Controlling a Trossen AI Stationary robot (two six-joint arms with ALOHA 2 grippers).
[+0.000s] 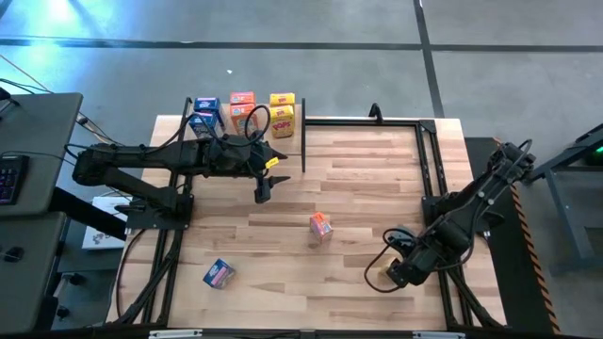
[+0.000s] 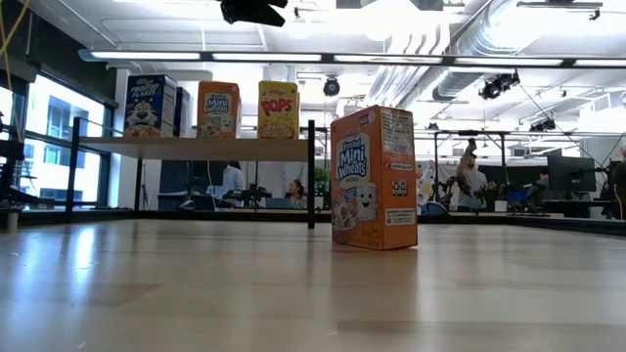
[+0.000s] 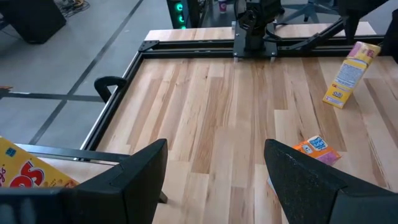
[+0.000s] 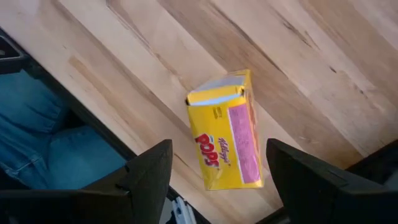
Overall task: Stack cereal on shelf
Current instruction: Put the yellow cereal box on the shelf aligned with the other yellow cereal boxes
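Overhead, a planked wooden table [image 1: 358, 179] carries a small light-wood shelf [image 1: 240, 122] at its far left corner, with thin black posts. On the shelf stand two blue cereal boxes [image 1: 204, 111], two orange boxes [image 1: 242, 106] and two yellow boxes [image 1: 282, 113], in pairs one behind the other. Nearer the table's middle an orange cereal box [image 1: 321, 226] stands upright, well apart from the shelf. A blue box [image 1: 219, 274] lies flat toward the near left edge. The left gripper [image 1: 263, 187] hovers just in front of the shelf, fingers apart and holding nothing. The right gripper [image 1: 400, 271] hangs by the near right edge over a yellow cereal box [image 4: 225, 134] standing upright; its fingers [image 4: 146, 174] are spread, not touching the box
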